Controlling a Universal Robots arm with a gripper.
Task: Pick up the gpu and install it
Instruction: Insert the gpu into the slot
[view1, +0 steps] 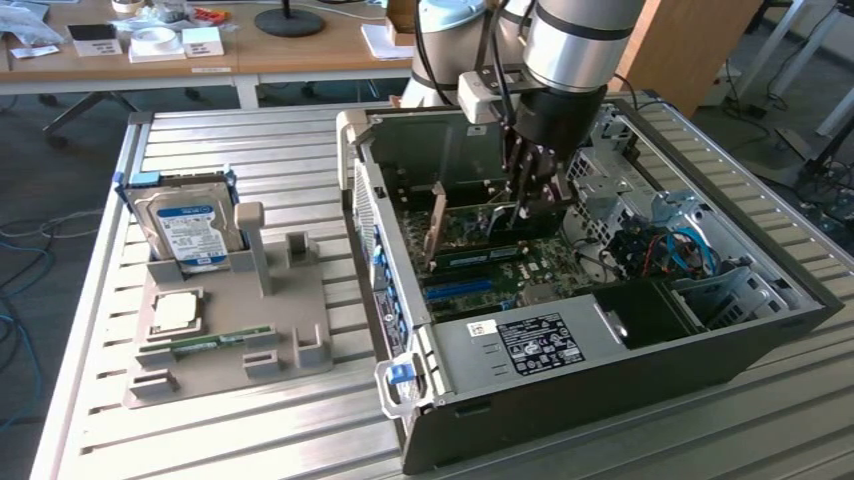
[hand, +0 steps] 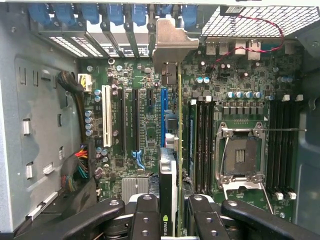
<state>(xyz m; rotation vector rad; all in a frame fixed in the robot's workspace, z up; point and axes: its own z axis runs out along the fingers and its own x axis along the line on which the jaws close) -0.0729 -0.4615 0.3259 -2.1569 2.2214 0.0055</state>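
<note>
Between the fingers (hand: 146, 216), the gpu (hand: 168, 190) edge-on over the motherboard (hand: 240, 85).

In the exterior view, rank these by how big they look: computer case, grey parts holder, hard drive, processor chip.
1. computer case
2. grey parts holder
3. hard drive
4. processor chip
None of these are close calls.

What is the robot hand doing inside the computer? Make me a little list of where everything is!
gripper: inside the open computer case, shut on the gpu
gpu: held on edge over the motherboard, beside the long blue slot
pushed into a slot: cannot tell
hard drive: standing in the grey holder, outside the case, at the exterior view's left
</note>
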